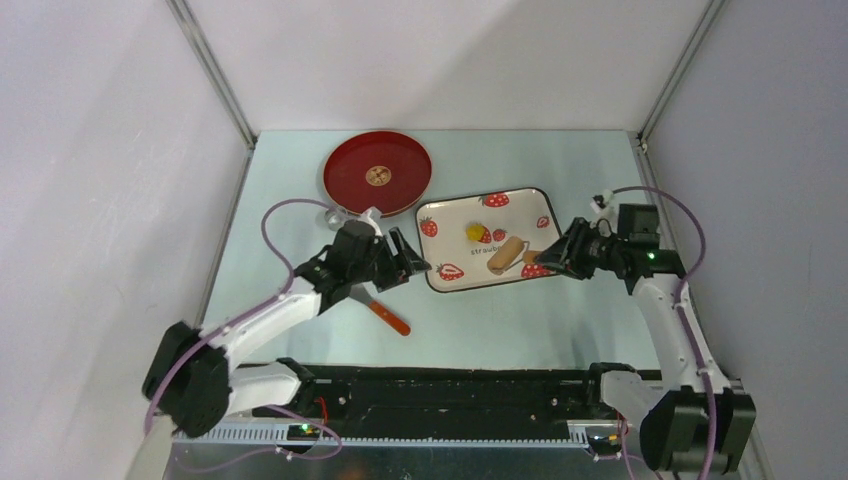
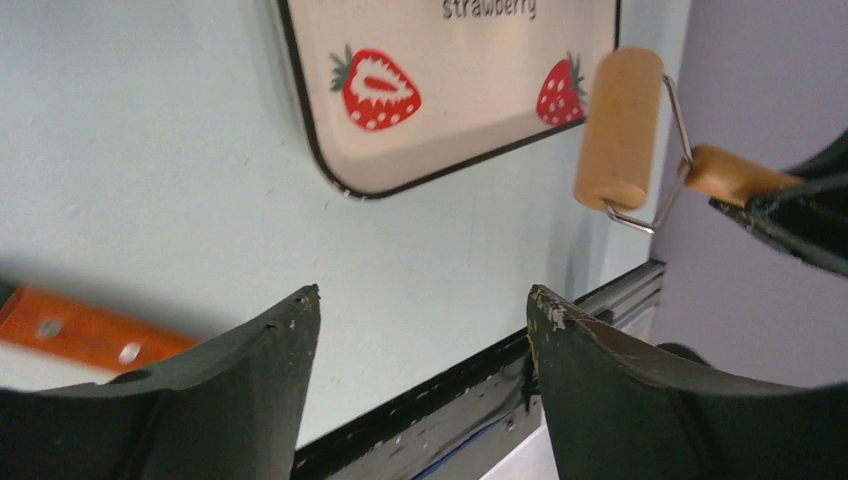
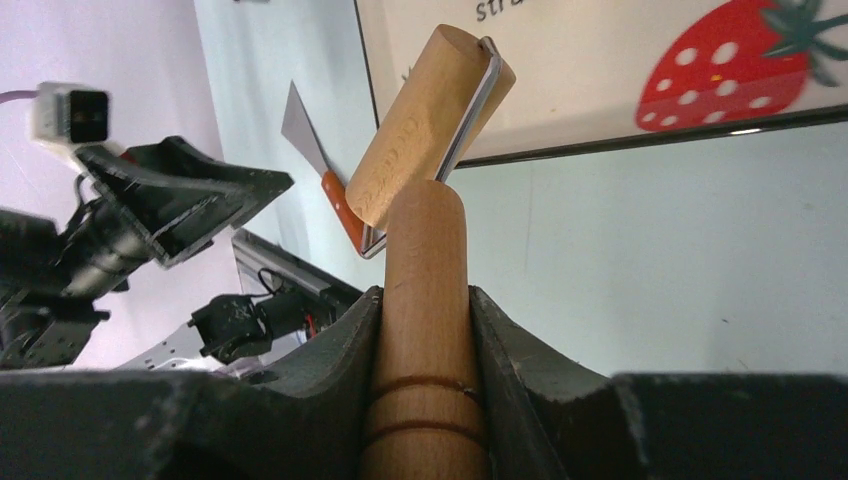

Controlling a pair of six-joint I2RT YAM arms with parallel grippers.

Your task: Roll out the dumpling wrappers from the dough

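**Tabletop, left to right.** An orange-handled knife [image 1: 388,317] lies on the table beside the left gripper [image 1: 412,262]. The gripper's jaws stand wide apart with nothing between them, just off the left edge of the strawberry tray [image 1: 452,216]. A red plate [image 1: 377,173] sits behind. The dough [image 1: 473,231], a small yellow lump, rests near the tray's middle. The right gripper [image 1: 547,258] clamps the handle of the wooden roller [image 1: 506,255]. The roller's drum is over the tray's near right part, apart from the dough.
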